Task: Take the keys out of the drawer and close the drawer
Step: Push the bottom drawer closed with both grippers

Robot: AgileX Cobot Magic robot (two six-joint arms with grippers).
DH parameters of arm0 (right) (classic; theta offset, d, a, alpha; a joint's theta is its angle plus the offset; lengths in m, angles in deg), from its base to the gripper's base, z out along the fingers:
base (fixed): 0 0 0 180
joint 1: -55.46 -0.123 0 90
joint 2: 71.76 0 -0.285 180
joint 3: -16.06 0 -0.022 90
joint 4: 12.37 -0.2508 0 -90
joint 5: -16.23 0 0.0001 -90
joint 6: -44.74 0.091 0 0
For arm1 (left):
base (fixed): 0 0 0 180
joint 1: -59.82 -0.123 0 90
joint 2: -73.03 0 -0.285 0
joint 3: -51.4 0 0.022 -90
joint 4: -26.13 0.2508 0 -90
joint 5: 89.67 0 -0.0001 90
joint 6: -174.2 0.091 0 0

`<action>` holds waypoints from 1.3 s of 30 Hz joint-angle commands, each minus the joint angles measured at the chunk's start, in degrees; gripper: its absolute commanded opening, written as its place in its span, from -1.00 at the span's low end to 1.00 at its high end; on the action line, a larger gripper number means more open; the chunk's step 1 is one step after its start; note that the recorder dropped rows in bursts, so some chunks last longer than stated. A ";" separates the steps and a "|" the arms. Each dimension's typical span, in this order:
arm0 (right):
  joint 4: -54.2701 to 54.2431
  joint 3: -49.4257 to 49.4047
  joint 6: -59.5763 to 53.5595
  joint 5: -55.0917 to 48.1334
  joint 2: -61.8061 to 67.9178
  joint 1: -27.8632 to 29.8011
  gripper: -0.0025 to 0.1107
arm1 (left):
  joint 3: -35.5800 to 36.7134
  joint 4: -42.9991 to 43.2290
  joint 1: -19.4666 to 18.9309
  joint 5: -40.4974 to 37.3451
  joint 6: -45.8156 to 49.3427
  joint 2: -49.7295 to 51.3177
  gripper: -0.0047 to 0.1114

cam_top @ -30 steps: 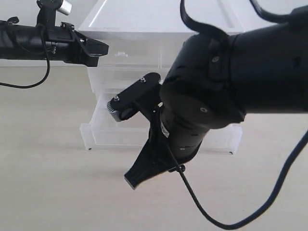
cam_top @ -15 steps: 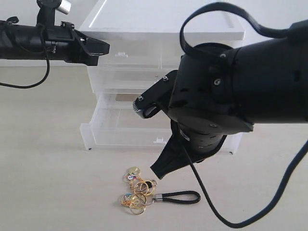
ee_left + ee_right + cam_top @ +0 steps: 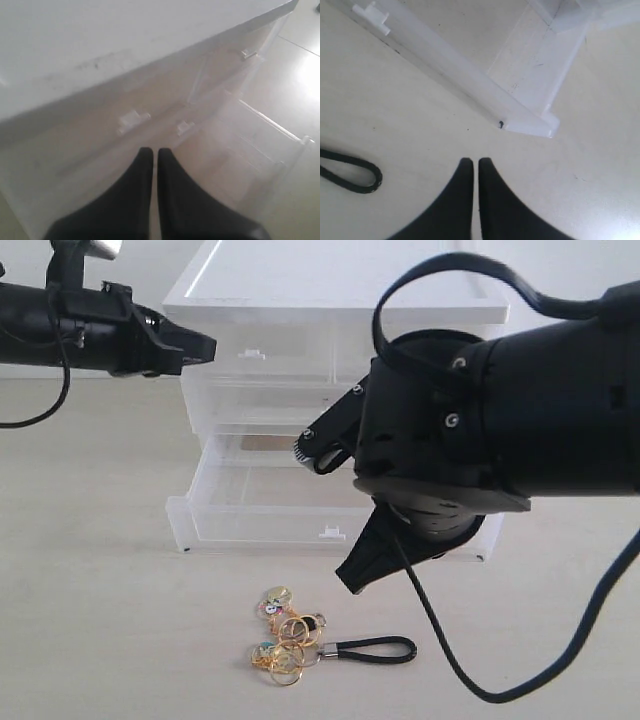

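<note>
The keys [image 3: 288,638] lie untouched; left hand [image 3: 151,151] and right hand [image 3: 471,162] pinched together, empty

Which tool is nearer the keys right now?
Right. The right tool hangs shut close by the keys, in front of the open drawer. The left tool is up at the top tier of the cabinet, well away from them.

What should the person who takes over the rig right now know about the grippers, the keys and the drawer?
Left gripper: shut, empty, high up by the cabinet.
Right gripper: shut, empty, above the table in front of the drawer.
Keys: lying on the table, in front of the drawer.
Done: keys are out. Left: push the open drawer shut.
</note>
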 commanded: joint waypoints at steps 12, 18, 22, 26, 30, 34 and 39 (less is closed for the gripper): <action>-0.88 -27.44 15.76 43.58 -14.29 14.11 -0.96 | 36.67 -11.65 12.98 16.34 -0.06 -19.62 -0.85; -2.55 -28.85 15.58 53.45 -11.40 24.08 -0.96 | 34.69 -11.65 17.25 21.01 -4.62 -13.91 -0.85; -2.55 -28.85 14.12 54.51 -9.09 25.11 -0.96 | 31.69 -11.65 17.25 22.65 -4.92 -6.71 -0.85; -2.55 -28.75 14.12 57.37 -5.22 25.11 -0.96 | 25.96 -11.65 17.25 22.62 -4.92 0.12 -0.85; -2.31 -25.01 12.99 55.61 -0.44 25.11 -0.96 | 20.67 -11.65 17.25 25.93 -5.17 3.73 -0.85; -1.58 -18.73 12.15 52.51 3.69 25.11 -0.96 | 16.83 -11.65 17.25 28.94 -3.40 5.83 -0.85; -0.84 -14.48 12.03 52.51 7.25 28.01 -0.96 | 11.79 -11.65 17.25 31.67 -2.06 9.24 -0.85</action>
